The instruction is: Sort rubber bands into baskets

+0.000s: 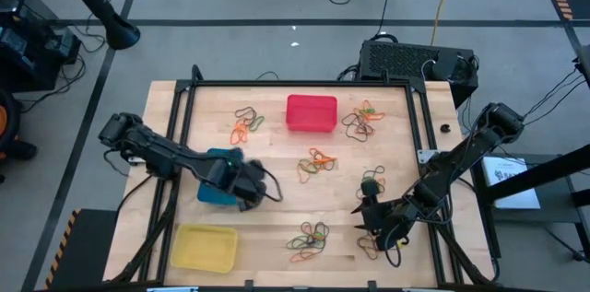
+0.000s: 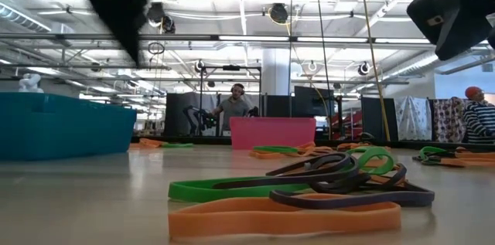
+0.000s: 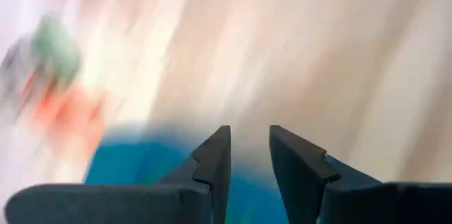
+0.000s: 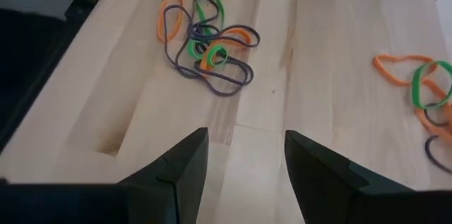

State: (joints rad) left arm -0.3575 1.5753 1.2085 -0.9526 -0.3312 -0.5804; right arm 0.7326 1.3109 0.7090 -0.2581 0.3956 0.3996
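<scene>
The blue basket (image 1: 214, 188) stands at the table's left, the red basket (image 1: 311, 112) at the far middle and the yellow basket (image 1: 205, 246) at the near left. Orange, green and dark rubber bands lie in loose piles on the wood (image 1: 316, 165) (image 1: 309, 239) (image 1: 247, 123) (image 1: 364, 119). My left gripper (image 1: 251, 189) hovers at the blue basket's right end; in its blurred wrist view the fingers (image 3: 249, 136) stand a little apart with the blue basket (image 3: 148, 171) below them. My right gripper (image 1: 369, 211) is open and empty over bare wood, and its wrist view (image 4: 244, 136) shows a pile of bands (image 4: 205, 40) ahead.
A black box (image 1: 415, 57) sits at the table's far right corner. Further band piles lie near my right gripper (image 1: 371, 181) (image 1: 373, 241) and in front of the low camera (image 2: 309, 191). People stand in the room behind the table (image 2: 232, 106).
</scene>
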